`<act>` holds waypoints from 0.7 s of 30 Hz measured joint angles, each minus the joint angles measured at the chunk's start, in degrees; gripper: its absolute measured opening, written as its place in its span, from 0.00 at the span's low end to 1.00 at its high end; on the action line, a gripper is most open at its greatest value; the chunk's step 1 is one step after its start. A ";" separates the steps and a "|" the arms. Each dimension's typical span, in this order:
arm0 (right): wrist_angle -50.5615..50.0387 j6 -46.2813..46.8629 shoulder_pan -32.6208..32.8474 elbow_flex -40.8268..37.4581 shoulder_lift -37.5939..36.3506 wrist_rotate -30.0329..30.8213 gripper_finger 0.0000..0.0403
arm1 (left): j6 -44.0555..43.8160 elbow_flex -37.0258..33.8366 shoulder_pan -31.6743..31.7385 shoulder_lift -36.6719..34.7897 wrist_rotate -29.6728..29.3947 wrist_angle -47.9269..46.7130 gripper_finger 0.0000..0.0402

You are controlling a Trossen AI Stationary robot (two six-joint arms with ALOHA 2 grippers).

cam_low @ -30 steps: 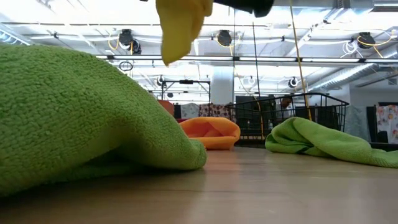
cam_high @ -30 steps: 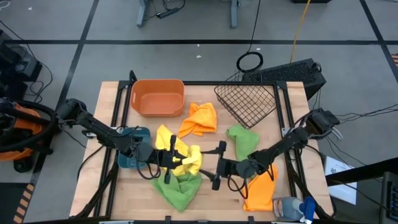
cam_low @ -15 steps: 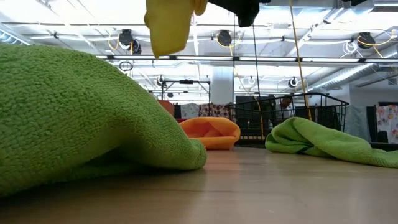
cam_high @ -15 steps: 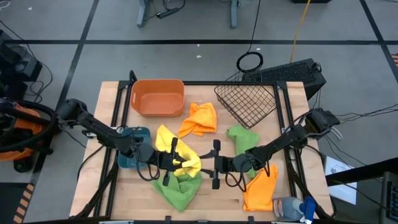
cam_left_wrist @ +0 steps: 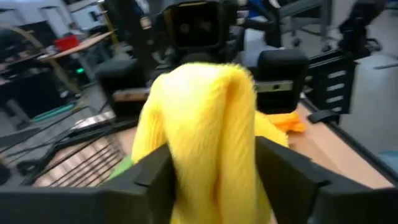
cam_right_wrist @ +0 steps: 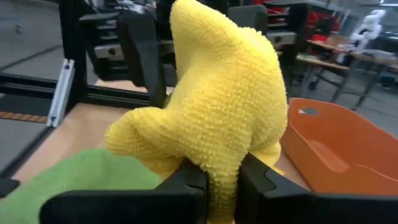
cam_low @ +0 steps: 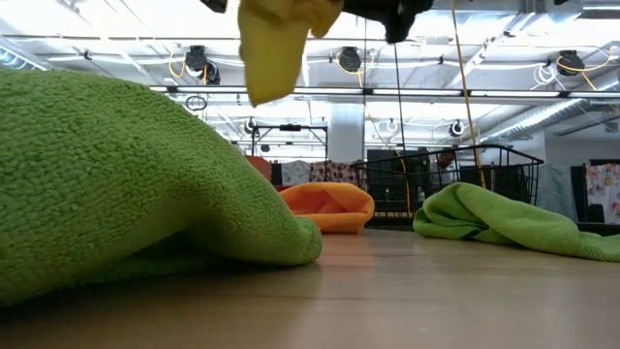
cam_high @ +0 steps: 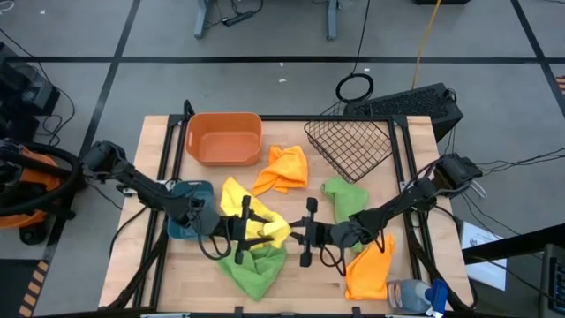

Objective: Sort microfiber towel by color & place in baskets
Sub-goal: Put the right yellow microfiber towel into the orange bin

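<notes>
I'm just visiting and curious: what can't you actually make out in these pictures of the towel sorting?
- Teal tub, high view: mostly covered by the left arm, contents unseen.
- Spray bottle, high view: cut off by the bottom edge.
- Left gripper, left wrist view: yellow towel fills the gap, so contact unclear.

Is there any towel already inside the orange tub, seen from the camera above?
No: in the high view the orange tub shows only its bare floor, and the nearest orange towel lies on the table beside it.
</notes>
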 joint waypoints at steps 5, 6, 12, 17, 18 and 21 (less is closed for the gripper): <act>-1.00 -2.78 2.02 0.02 -0.26 2.59 0.05 | -0.92 -0.02 -1.97 -1.91 -6.85 -0.46 0.67; -0.57 -3.66 2.39 0.02 -0.26 2.68 0.05 | -1.08 -0.02 -2.14 -2.16 -7.21 -0.53 0.69; 4.17 -7.29 4.11 0.02 -0.26 2.74 0.06 | -13.73 0.00 -0.62 -1.34 -1.51 -0.74 0.75; 5.85 -10.45 5.12 0.02 -0.23 2.73 0.06 | -14.20 0.02 1.24 1.09 2.41 1.48 0.77; 5.81 -10.52 5.18 0.02 -0.23 2.78 0.06 | -13.93 0.02 1.71 1.59 2.59 1.81 0.77; 5.17 -10.46 5.16 0.02 -0.21 2.74 0.06 | -11.59 0.00 3.07 2.52 5.43 2.62 0.76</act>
